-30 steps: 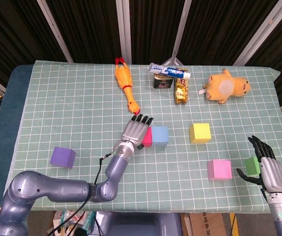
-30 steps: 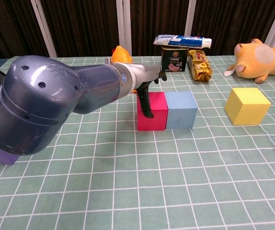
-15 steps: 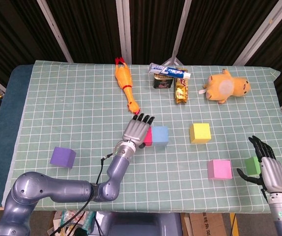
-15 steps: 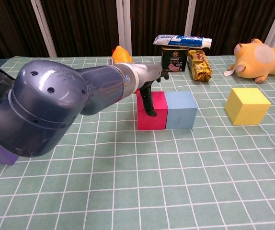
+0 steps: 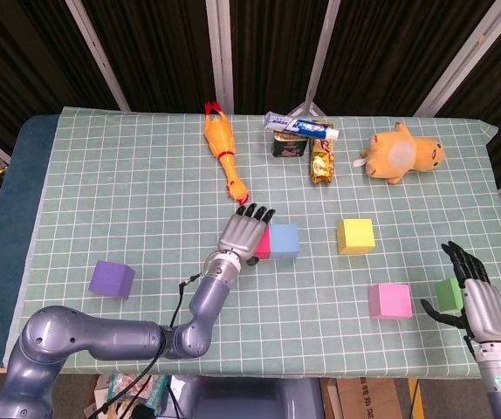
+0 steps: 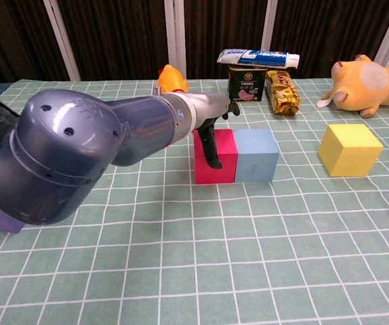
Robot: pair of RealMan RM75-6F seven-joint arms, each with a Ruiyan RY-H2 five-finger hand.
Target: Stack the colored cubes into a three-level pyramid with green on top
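Red foam cube [image 6: 215, 157] touching pale blue cube [image 6: 256, 154] | left hand [image 5: 243, 231] fingers spread over red, no grip | risk: nudging the pair apart | right hand [image 5: 476, 297] fingers apart beside small green cube [image 5: 448, 293]

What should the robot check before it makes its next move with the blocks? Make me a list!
1. Red cube and blue cube side by side, touching: ok.
2. Third base cube placed: not ok; the yellow cube sits apart to the right.
3. Left hand clear of the red cube: not ok; it hangs over it with fingers on its front.
4. Left hand grips something: no.
5. Green cube saved for the top: ok, on the table beside the right hand, which holds nothing.
6. Pink cube and purple cube unstacked: ok.
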